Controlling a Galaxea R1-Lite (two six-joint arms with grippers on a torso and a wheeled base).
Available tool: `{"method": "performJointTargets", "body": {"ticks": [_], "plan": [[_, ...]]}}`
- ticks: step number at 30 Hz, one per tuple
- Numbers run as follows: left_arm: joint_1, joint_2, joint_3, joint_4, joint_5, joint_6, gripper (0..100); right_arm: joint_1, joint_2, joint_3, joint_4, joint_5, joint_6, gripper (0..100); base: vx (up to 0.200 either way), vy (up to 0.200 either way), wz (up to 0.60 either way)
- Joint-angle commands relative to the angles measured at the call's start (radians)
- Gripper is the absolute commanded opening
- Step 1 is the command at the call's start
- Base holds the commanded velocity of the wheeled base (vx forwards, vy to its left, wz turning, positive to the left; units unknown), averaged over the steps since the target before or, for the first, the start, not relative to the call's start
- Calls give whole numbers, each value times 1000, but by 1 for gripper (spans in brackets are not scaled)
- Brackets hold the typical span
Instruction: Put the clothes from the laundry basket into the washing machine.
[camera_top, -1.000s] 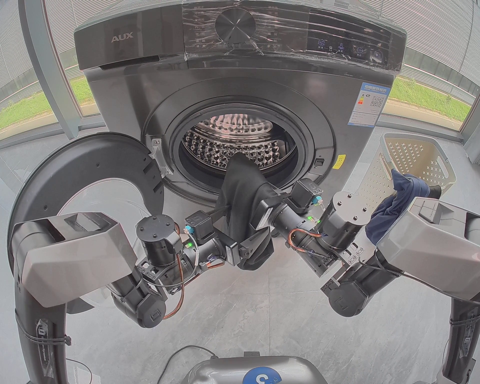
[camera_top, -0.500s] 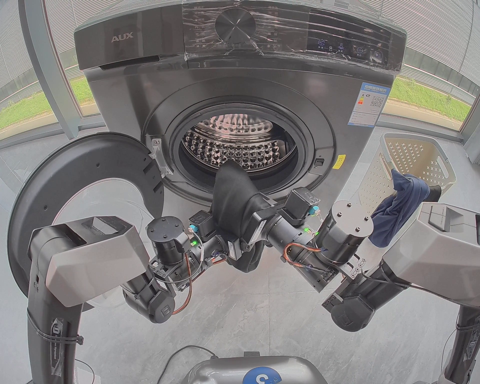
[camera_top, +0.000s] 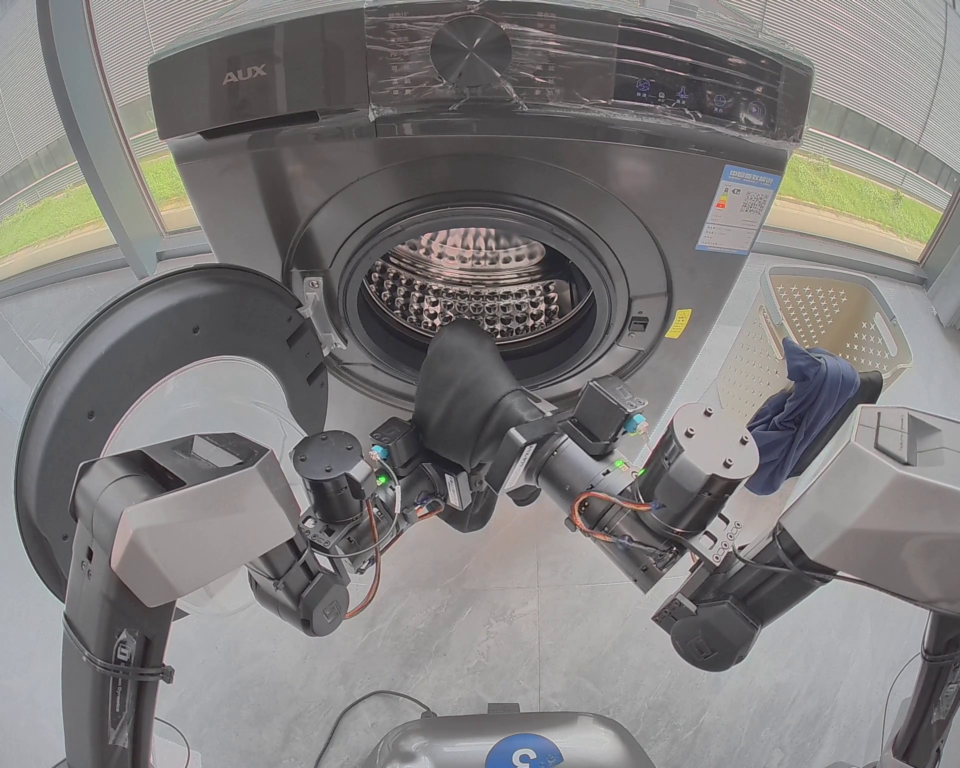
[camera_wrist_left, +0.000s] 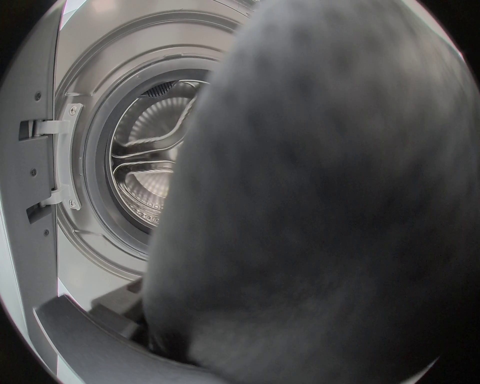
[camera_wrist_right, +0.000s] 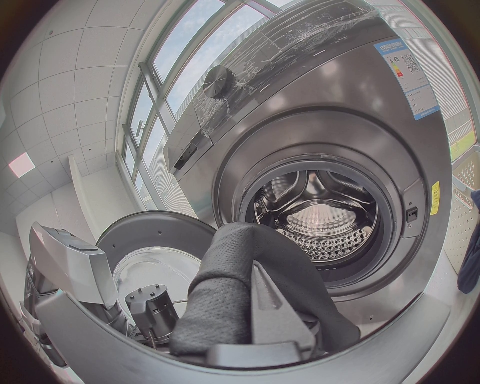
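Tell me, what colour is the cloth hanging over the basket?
Dark blue. The cloth draped over the basket rim shows best in the head view.

Left claw (camera_top: 465, 493) beside right claw (camera_top: 512, 445)

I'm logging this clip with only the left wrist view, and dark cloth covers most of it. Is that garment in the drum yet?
Observer: It doesn't look so. In the head view the black garment is held up in front of the washing machine opening.
Operator: Which arm has it?
Observer: The right wrist view shows the right gripper closed on it, with cloth bunched over one side.
Operator: Is anything left in the basket?
Observer: Yes. A blue garment hangs over the laundry basket rim, on the robot's right of the machine.
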Motion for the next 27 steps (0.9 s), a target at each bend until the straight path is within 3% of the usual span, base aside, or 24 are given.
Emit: {"method": "performJointTargets", "body": {"ticks": [1,5,8,11,17,27], "plan": [[7,5,-5,-1,1,-1,0,-8,-1,3,-11,-1,2,0,0,0,0],[12,-6,-17,-2,22,-4,0,-50,12,-1,-10,-21,9,0,0,0,0],[24,-29,-32,-2,71,-34,0,-111,42,-1,-10,-25,20,0,0,0,0],[26,-70,-26,-2,76,-48,0,-139,68,1,-10,-25,22,0,0,0,0],[13,-141,15,-2,76,-64,0,-145,114,-7,-10,-30,20,0,0,0,0],[7,-153,52,-2,76,-65,0,-151,129,-1,-10,-27,13,0,0,0,0]]}}
